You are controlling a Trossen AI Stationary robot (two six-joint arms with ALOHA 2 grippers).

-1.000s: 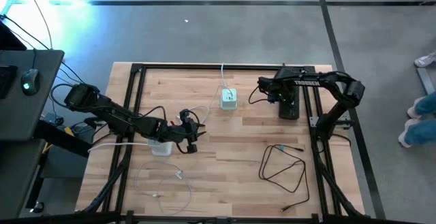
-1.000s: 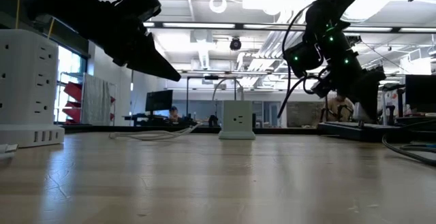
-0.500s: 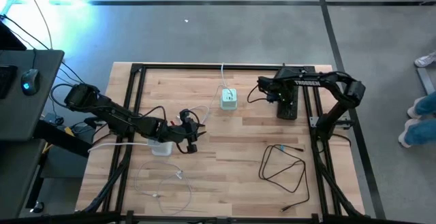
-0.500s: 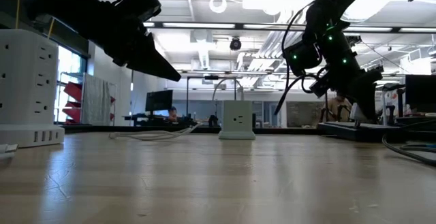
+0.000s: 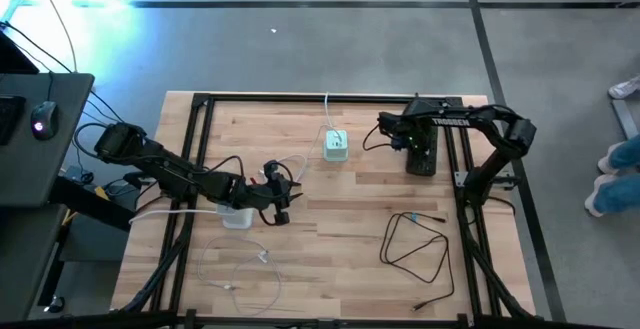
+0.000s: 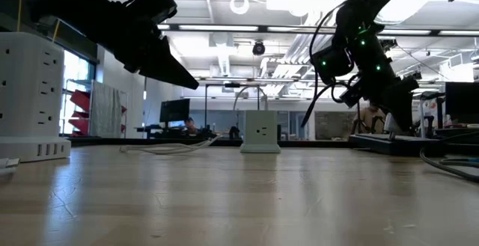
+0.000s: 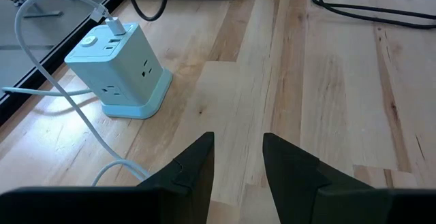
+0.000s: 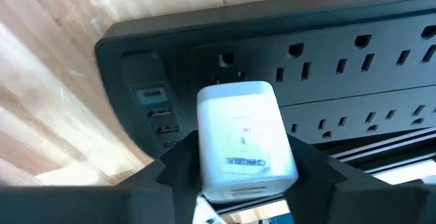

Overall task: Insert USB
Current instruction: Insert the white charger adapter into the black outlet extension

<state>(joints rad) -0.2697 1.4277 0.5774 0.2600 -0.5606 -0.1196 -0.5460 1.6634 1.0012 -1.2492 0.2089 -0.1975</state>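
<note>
Bringing the charger to the strip

Our right gripper (image 8: pixel 238 173) is holding the white charger (image 8: pixel 244 139), fingers closed on it, just above the black power strip (image 8: pixel 340 47), not yet plugged; our left gripper (image 7: pixel 238 159) is waiting slightly open away from the strip.

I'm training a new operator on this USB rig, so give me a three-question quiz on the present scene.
1. True or false: the right tool grips a white charger.
2. What lies just beyond that charger? A) black power strip B) keyboard C) mug
3. Fill in: the left tool is open and ____, facing a pale cube-shaped outlet block that has a white cable plugged in.

Key:
1. True.
2. A, the black power strip, with USB ports near its end.
3. Empty.
</note>
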